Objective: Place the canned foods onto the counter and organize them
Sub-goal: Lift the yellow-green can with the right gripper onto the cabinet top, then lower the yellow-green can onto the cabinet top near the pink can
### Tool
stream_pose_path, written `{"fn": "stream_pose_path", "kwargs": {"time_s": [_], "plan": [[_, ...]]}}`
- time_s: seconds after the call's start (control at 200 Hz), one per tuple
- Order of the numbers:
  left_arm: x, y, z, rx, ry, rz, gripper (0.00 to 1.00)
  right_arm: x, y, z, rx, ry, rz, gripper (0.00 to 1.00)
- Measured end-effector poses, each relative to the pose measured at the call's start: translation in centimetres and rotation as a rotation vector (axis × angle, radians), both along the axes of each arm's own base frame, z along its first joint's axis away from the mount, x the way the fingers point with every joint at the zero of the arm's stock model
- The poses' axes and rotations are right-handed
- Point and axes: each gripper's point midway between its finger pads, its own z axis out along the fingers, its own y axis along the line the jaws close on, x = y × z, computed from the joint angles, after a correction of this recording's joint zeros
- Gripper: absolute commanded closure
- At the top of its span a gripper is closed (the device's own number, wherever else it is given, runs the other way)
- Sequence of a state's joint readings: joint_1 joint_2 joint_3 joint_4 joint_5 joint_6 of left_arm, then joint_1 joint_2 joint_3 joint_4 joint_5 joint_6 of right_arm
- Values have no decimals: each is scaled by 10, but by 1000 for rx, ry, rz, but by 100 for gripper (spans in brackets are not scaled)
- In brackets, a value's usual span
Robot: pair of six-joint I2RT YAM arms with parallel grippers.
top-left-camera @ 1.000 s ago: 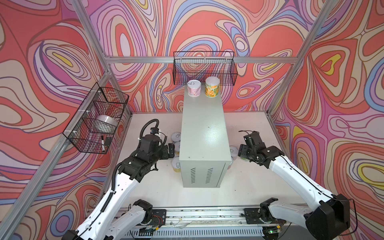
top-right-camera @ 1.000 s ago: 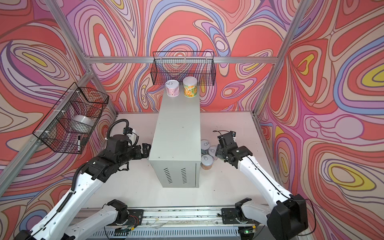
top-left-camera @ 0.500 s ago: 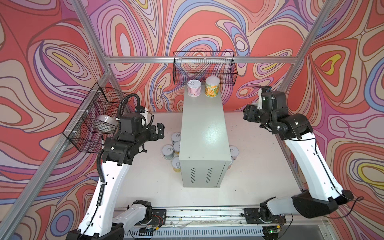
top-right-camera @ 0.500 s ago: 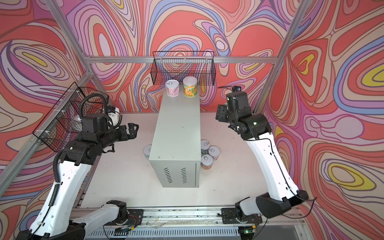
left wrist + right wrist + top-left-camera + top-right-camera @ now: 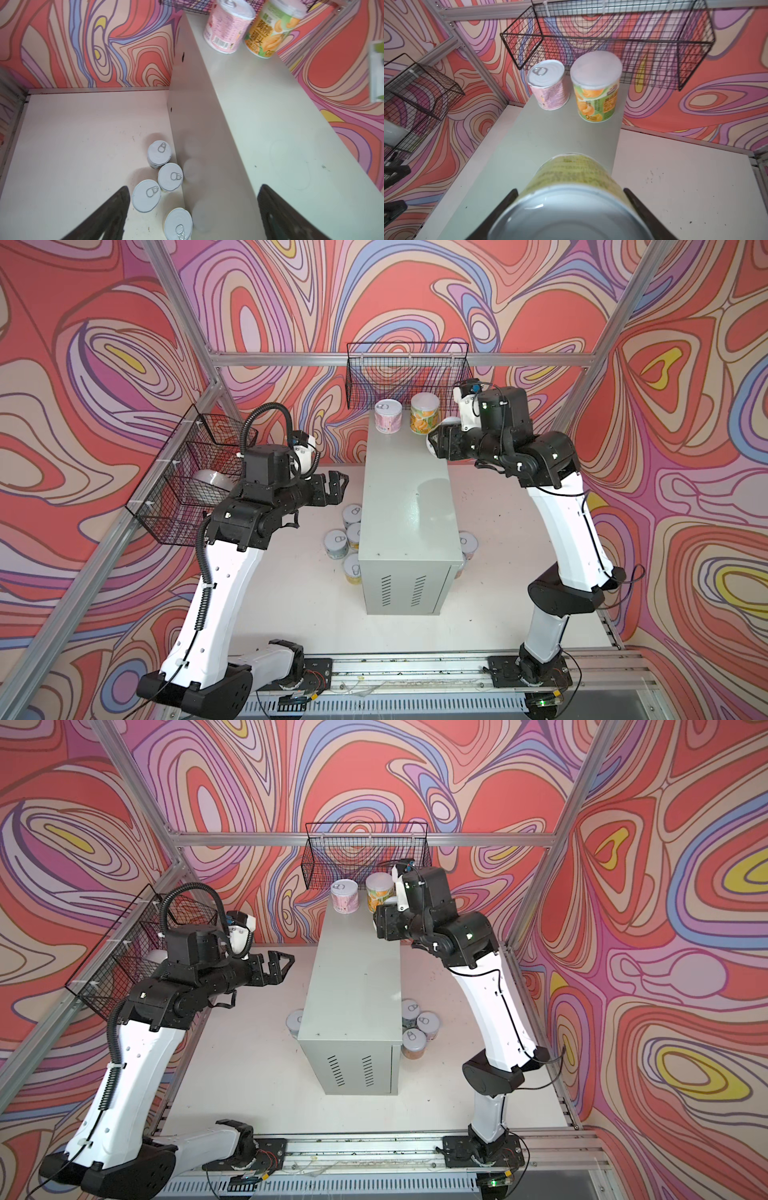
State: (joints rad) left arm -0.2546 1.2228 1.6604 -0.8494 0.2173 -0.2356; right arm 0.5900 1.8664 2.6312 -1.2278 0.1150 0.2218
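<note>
On the left wall hangs a black wire basket (image 5: 183,472) with a white roll (image 5: 212,481) behind its mesh, no part of the job. Beside it the left gripper (image 5: 341,488) hovers above the table with its jaws spread wide and nothing between them, short of the counter's left face; it is still moving while the other arm works. Below it four canned foods (image 5: 146,195) stand upright on the white table in a tight cluster against the grey cabinet that serves as the counter (image 5: 399,506), waiting to be lifted. The cabinet's flat top is mostly bare. At its far end a pink can (image 5: 388,416) and a peach-labelled can (image 5: 424,413) stand side by side, close but apart, just under the back wire basket (image 5: 409,373); starting at the far edge probably leaves the nearer surface free for further rows. To their right, the right gripper (image 5: 436,441) is clamped across the sides of a yellow-green can (image 5: 577,172), carried above the counter's right edge, near the peach can, one silver end turned toward the wrist camera; whether it hangs plumb is unclear. I judge the step in hand to be setting this can down beside the pair. Three more cans (image 5: 417,1025) stand on the table against the cabinet's right face.
</note>
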Motion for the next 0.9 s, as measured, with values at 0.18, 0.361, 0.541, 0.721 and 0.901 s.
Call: {"fn": "stream_pose_path", "kwargs": {"time_s": [0.18,0.361,0.541,0.721,0.901], "plan": [[-5,-12,12,-6,-25,-38,5,-11,38,-11,-7,19,89,100],[-4,-12,10,-3,-20,-36,5,-12,65,-30,-29,53,136,100],[-4,-16,2,2,-5,-46,5,-5,74,-46,-46,82,140,100],[-2,-22,-17,10,33,-59,5,-4,75,-48,-43,88,135,94],[-2,-27,-24,7,45,-67,5,0,79,-57,-48,106,131,61]]}}
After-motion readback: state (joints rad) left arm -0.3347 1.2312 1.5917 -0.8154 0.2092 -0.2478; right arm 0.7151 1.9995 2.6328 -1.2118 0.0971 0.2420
